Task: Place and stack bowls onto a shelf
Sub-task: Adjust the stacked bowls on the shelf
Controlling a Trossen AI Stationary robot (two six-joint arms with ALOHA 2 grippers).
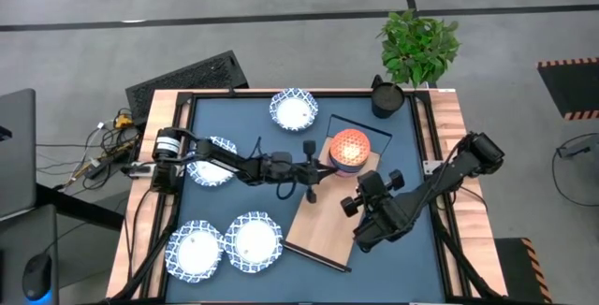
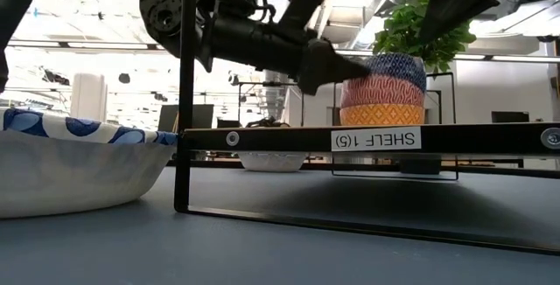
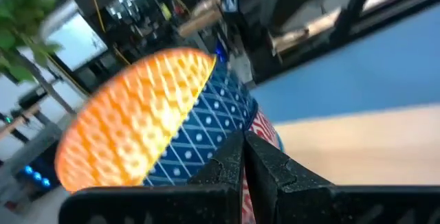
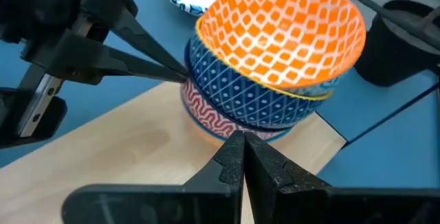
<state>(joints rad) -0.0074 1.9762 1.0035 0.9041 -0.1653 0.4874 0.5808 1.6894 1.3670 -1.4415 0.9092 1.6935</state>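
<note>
left gripper (image 4: 180,75) hides stacked bowls' (image 4: 275,66) rim.

high: overhead | low: table-level | wrists: close, share stacked bowls (image 4: 275,73)

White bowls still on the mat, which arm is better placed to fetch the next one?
Left, probably. The white bowls lie on the left arm's side, one under that arm, while the right gripper sits over the shelf, farther from them. The left gripper is at the stack.
</note>
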